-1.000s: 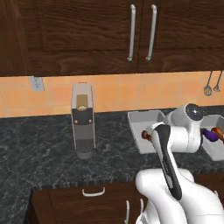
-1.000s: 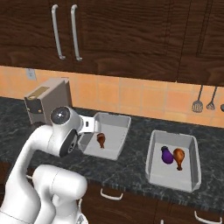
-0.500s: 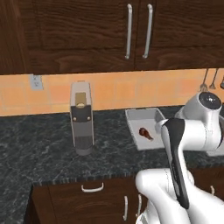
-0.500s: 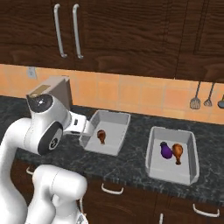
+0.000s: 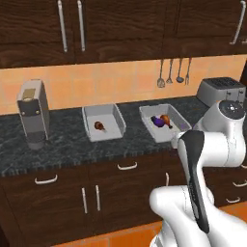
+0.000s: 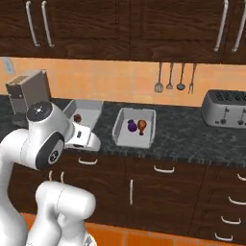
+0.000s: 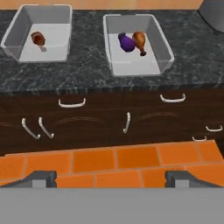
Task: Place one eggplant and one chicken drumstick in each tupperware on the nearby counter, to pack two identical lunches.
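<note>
1. Gripper [image 7: 111,180] was seen in the hand view well back from the counter [image 7: 87,70], over the orange floor tiles [image 7: 113,162]. The two dark tips were set wide apart with nothing between them: released, empty.
2. Cabinet fronts [image 7: 109,124] with curved silver handles were seen just below the counter edge.
3. Right tupperware [image 7: 162,54] was found holding one purple eggplant [image 7: 126,43] and one chicken drumstick [image 7: 140,40], touching each other. That lunch was judged complete.
4. Left tupperware [image 7: 17,46] was found holding one chicken drumstick [image 7: 38,39] only; no eggplant was seen in it.
5. Progress was judged at three of four items placed. One eggplant was left to fetch for the left tupperware; no spare eggplant was spotted on the counter.
6. Further back, a coffee machine [image 5: 33,118] was noted left of the containers, a toaster [image 5: 219,89] to the right, and utensils [image 5: 171,72] hung on the wall.
</note>
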Robot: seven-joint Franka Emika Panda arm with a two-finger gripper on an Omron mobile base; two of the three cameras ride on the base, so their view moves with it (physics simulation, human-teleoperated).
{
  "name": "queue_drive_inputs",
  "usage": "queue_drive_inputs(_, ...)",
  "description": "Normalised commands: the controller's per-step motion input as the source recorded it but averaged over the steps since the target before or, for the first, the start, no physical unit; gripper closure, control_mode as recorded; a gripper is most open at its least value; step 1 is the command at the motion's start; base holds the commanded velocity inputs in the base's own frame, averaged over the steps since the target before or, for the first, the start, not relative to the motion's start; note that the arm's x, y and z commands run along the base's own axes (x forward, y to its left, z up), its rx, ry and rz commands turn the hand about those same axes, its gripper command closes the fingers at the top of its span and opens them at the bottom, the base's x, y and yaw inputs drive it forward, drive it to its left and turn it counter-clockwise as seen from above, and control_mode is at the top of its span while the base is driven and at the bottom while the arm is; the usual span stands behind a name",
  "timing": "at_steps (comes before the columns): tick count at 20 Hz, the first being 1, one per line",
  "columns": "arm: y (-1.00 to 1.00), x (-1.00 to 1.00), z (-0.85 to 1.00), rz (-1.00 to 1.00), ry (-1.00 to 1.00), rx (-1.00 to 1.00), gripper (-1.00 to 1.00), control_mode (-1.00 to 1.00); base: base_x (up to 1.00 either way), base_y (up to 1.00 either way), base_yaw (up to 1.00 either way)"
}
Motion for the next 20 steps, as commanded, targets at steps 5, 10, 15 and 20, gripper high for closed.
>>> queue_drive_inputs(5, 0.0, 0.0, 0.0, 0.0, 0.0, 0.0, -1.0, 1.0, -0.41, -1.0, -0.14)
queue_drive_inputs(10, 0.0, 0.0, 0.0, 0.0, 0.0, 0.0, -1.0, 1.0, -0.66, -1.0, -0.1)
queue_drive_inputs(15, 0.0, 0.0, 0.0, 0.0, 0.0, 0.0, -1.0, 1.0, -0.37, -1.0, -0.11)
queue_drive_inputs(20, 0.0, 0.0, 0.0, 0.0, 0.0, 0.0, -1.0, 1.0, -0.06, -1.0, -0.06)
